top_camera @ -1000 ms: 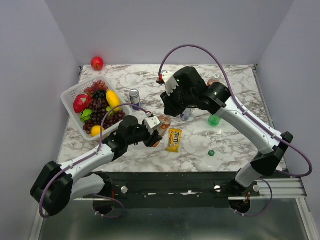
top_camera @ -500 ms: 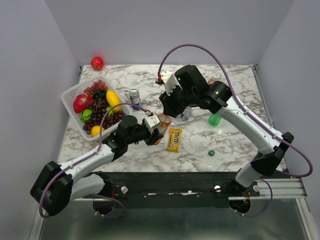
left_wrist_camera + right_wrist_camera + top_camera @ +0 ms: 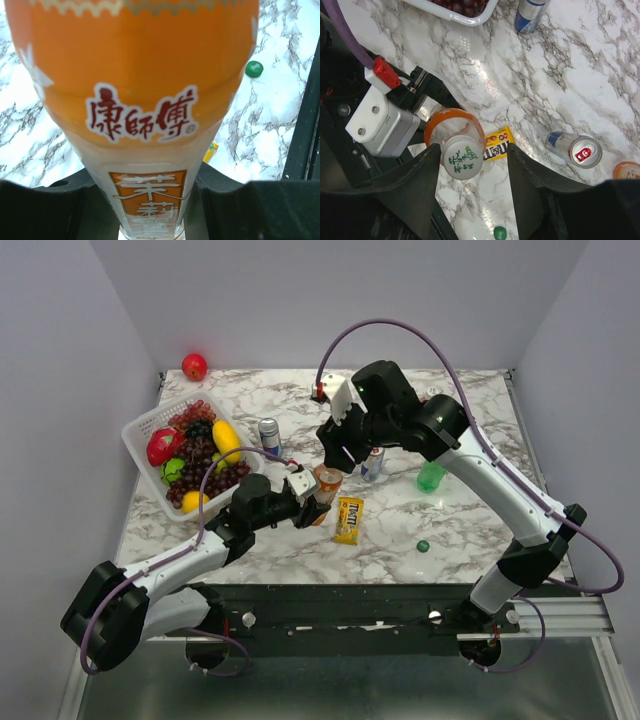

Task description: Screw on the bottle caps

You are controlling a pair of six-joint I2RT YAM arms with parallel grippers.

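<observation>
My left gripper (image 3: pixel 312 502) is shut on the lower part of an orange drink bottle (image 3: pixel 326 486) and holds it tilted over the table. The bottle's label fills the left wrist view (image 3: pixel 135 75) between my dark fingers (image 3: pixel 45 210). A white cap (image 3: pixel 463 157) with green print sits on the bottle's mouth. My right gripper (image 3: pixel 474 155) hangs open above it, jaws on either side of the cap. It also shows in the top view (image 3: pixel 340 448). A green bottle (image 3: pixel 430 478) stands at the right. A green cap (image 3: pixel 423 546) lies near the front. Another white cap (image 3: pixel 434 392) sits on a bottle at the back.
A yellow candy packet (image 3: pixel 348 519) lies beside the held bottle. One drink can (image 3: pixel 269 435) stands by the white fruit basket (image 3: pixel 138 426). Another can (image 3: pixel 572 148) stands under the right arm. A red apple (image 3: pixel 194 366) sits at the back left. An orange-rimmed thing (image 3: pixel 626 170) shows at the right edge.
My right gripper has risen a little and shifted back above the bottle. My left gripper keeps its hold and has turned the bottle slightly.
</observation>
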